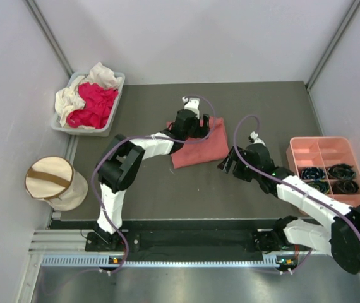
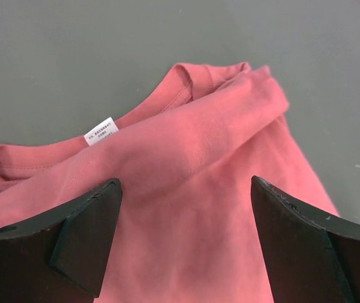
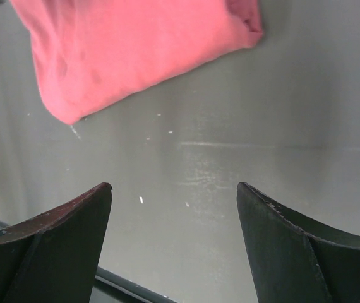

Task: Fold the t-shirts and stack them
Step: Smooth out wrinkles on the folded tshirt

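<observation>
- The pink shirt is lying in the middle of the dark table. It is folded into a fairly flat rectangle.
- The left gripper is hanging over the shirt's 11 o'clock end. Its two fingers are spread wide and are holding nothing.
- The right gripper is waiting at the shirt's 4 o'clock side, over bare table. Its fingers are also spread wide and empty.
- In the left wrist view, the white neck label is showing at 10 o'clock, and a thick roll of cloth is running up toward 1 o'clock.
- I am thinking the step is tidying this fold. The left gripper should be pinching the top layer near the collar, not the whole roll, and pulling it flat.
- The right gripper should be holding down the near corner so the shirt is not sliding.
- The red shirt and the cream shirt are sitting in the grey bin at 10 o'clock, piled together, and they are waiting to be folded.
- The left arm is hiding part of the pink shirt from above.
- I cannot tell if the left fingers are touching the cloth.
- The sleeves are tucked away, so I cannot tell how many layers there are.
</observation>
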